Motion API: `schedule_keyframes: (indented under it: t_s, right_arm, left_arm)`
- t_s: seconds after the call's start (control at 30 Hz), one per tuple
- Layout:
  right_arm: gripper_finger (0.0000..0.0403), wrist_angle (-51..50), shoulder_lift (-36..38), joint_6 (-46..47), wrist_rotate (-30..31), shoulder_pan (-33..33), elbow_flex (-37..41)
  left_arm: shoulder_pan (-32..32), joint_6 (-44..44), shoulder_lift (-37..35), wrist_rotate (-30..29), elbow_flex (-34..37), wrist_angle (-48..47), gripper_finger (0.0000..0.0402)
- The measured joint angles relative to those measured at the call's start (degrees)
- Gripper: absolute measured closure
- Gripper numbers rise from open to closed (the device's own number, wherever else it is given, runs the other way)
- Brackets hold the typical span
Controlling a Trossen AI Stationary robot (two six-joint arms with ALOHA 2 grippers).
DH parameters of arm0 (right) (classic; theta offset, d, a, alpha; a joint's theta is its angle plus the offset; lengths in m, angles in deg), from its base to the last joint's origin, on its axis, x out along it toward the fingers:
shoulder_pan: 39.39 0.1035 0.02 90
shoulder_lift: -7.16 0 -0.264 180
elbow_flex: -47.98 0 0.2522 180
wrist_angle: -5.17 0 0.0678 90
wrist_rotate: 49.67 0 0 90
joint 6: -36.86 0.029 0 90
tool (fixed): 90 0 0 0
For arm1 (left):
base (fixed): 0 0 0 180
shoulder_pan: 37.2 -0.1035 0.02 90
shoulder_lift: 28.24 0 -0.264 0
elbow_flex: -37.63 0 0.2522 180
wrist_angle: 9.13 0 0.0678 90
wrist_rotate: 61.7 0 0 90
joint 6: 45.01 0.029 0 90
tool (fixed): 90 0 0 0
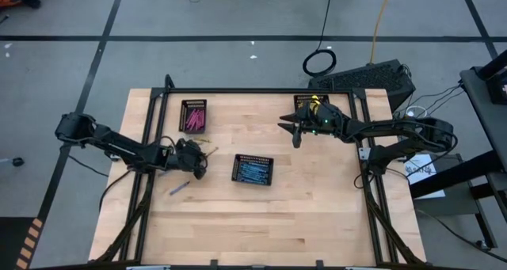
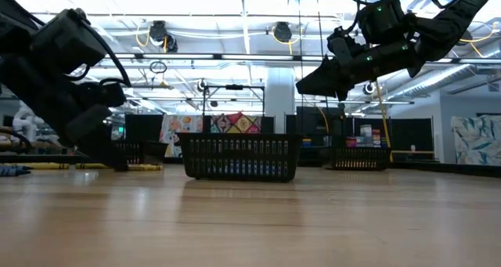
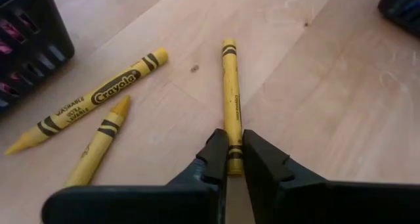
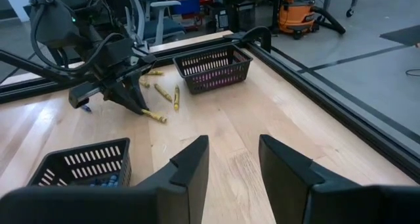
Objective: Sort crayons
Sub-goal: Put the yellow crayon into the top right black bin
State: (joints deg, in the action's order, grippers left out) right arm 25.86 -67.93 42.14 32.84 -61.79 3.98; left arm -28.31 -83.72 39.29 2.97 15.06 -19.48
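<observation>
About five yellow crayons lie on the wooden table beside the black tray of pink crayons (image 1: 193, 115). My left gripper (image 3: 230, 159) is shut on one of them (image 3: 229, 86). The others lie loose near it. A blue crayon (image 1: 179, 188) lies nearer the front edge. My right gripper (image 4: 233, 159) hangs open and holds nothing, above the table near the tray of yellow crayons (image 1: 310, 104) at the far right. My left gripper pinches the yellow crayon between its two fingers, at the striped band near the crayon's closer end (image 3: 230, 150). The fingers slant down from the table's left. The crayon runs on away from them along their line. Its length appears to lie on the table (image 4: 157, 116).
A black tray of blue crayons (image 1: 253, 169) stands mid-table, to the right of my left gripper. A black frame (image 1: 238, 90) runs along the table's far and side edges. Bare wood (image 1: 261, 222) stretches toward the near edge.
</observation>
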Motion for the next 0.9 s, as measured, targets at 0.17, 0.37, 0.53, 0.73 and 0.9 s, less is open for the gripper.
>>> schedule_keyframes:
  t_s: [0.17, 0.37, 0.53, 0.73, 0.9]
  right_arm:
    - [0.0284, -1.39, 0.02, -0.03, -1.52, 0.02, 0.0]
    - [0.0281, -7.63, 0.02, -1.71, -2.34, 0.08, 0.04]
    - [0.0255, -5.77, -1.31, -3.59, -6.54, 3.75, 0.04]
    - [0.0218, -2.76, -7.14, -5.47, -7.88, 9.57, -3.93]
    - [0.0205, -3.03, -12.54, -7.74, -9.27, 13.43, -11.06]
  left_arm:
    - [0.58, -1.22, -0.1, 0.54, 0.07, 0.91, 0.0376]
    - [1.59, 3.41, -0.48, 3.11, -4.87, 0.93, 0.0393]
    - [1.48, 13.36, -0.5, 1.65, -12.79, 1.3, 0.0393]
    - [1.96, 21.95, -0.52, 0.46, -21.72, -1.31, 0.0393]
    - [2.93, 25.69, -0.52, -0.01, -25.92, -3.46, 0.0393]
